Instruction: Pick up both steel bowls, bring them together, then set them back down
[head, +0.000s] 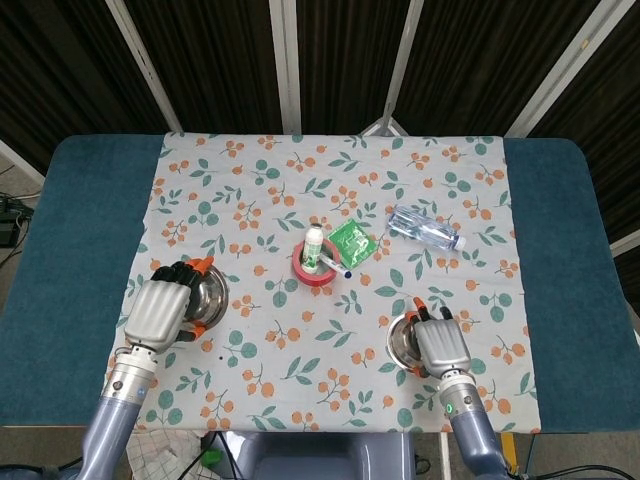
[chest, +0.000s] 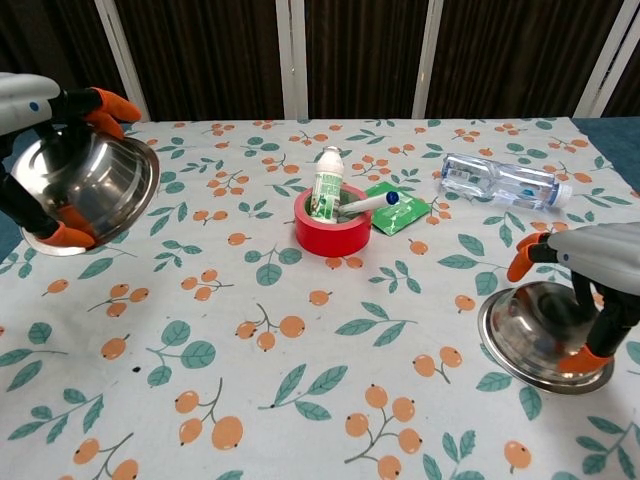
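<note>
Showing a teal worktop (head: 80, 260) lying under a floral cloth (head: 250, 190), dark curtains (head: 210, 60) hanging behind the worktop, crossed by pale slanting poles (head: 285, 65).

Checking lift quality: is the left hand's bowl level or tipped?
Tipped. In the chest view the left hand holds the steel bowl off the cloth, mouth tilted away from the camera.
</note>
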